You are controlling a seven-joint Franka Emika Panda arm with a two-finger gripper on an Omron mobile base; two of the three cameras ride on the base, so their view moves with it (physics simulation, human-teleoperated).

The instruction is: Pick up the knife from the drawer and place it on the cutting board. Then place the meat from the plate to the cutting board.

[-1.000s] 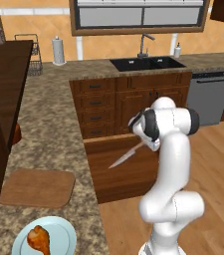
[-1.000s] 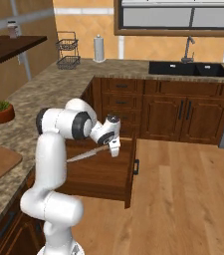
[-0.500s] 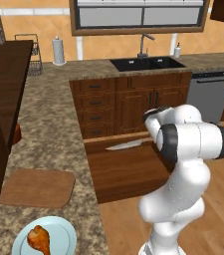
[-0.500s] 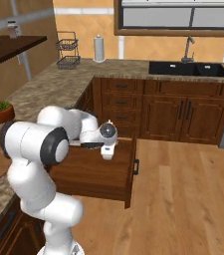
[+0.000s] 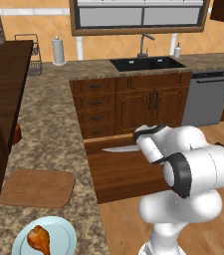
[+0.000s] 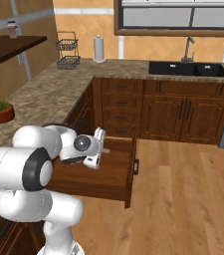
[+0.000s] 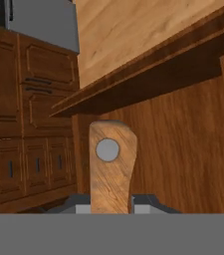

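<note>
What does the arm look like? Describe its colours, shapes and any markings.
The arm is built of fat, rounded glossy white segments, with dark bands at the joints between them. A round grey disc caps one joint near the wrist. The tool is small and white, ending in two dark fingers. No cables, lettering or other markings can be made out.

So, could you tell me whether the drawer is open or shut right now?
Open: the drawer is pulled out from the cabinets, with the knife held above it.
</note>
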